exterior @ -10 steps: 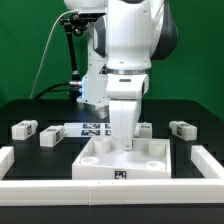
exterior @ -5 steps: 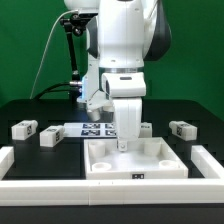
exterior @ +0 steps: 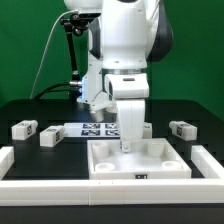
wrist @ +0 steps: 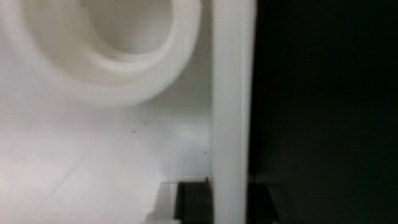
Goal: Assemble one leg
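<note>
Three small white legs with coded tags lie on the black table in the exterior view: two on the left (exterior: 24,127) (exterior: 47,138) and one on the right (exterior: 182,128). Another leg (exterior: 146,128) shows partly behind the gripper. The wide white square piece with corner sockets (exterior: 138,163) lies at the front centre. My gripper (exterior: 127,146) points straight down at that piece's back wall. In the wrist view the dark fingers (wrist: 192,200) straddle the piece's thin white wall (wrist: 228,120), so the gripper (wrist: 228,205) is shut on it. A round socket (wrist: 107,50) shows beside the wall.
The marker board (exterior: 93,127) lies flat behind the square piece, left of the gripper. A raised white border runs along the table's left (exterior: 5,158), right (exterior: 207,160) and front (exterior: 100,190) edges. The arm's bulk stands above the table's centre.
The gripper has turned and the white square piece has shifted toward the exterior view's right. The legs have not moved.
</note>
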Controlling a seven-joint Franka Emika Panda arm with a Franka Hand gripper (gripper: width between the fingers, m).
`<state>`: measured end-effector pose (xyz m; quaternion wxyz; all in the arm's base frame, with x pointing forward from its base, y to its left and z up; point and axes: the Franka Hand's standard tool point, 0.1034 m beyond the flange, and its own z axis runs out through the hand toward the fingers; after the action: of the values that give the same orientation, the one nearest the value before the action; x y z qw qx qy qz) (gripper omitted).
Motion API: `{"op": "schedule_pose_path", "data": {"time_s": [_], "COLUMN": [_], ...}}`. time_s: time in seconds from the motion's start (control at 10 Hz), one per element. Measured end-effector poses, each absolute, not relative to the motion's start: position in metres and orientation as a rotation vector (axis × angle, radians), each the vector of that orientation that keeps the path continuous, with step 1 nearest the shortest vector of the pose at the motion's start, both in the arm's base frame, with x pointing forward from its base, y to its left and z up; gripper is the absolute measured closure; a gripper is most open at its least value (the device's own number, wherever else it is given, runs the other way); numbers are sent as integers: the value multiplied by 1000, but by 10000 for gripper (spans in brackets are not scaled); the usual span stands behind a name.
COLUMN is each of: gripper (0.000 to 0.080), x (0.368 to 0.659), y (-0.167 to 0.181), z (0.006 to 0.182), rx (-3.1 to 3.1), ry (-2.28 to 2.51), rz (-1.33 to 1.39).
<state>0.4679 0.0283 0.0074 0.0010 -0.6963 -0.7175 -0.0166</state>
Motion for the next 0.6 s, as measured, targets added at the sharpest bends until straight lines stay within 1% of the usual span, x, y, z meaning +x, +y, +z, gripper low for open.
{"op": "schedule_pose_path", "data": {"time_s": [0.4, 0.6], "gripper": [745, 745], "x": [479, 483], "y": [57, 64], "z": [7, 7], "rx": [-2234, -2255], "ry": [-2196, -2173], "rz": [-87, -95]}}
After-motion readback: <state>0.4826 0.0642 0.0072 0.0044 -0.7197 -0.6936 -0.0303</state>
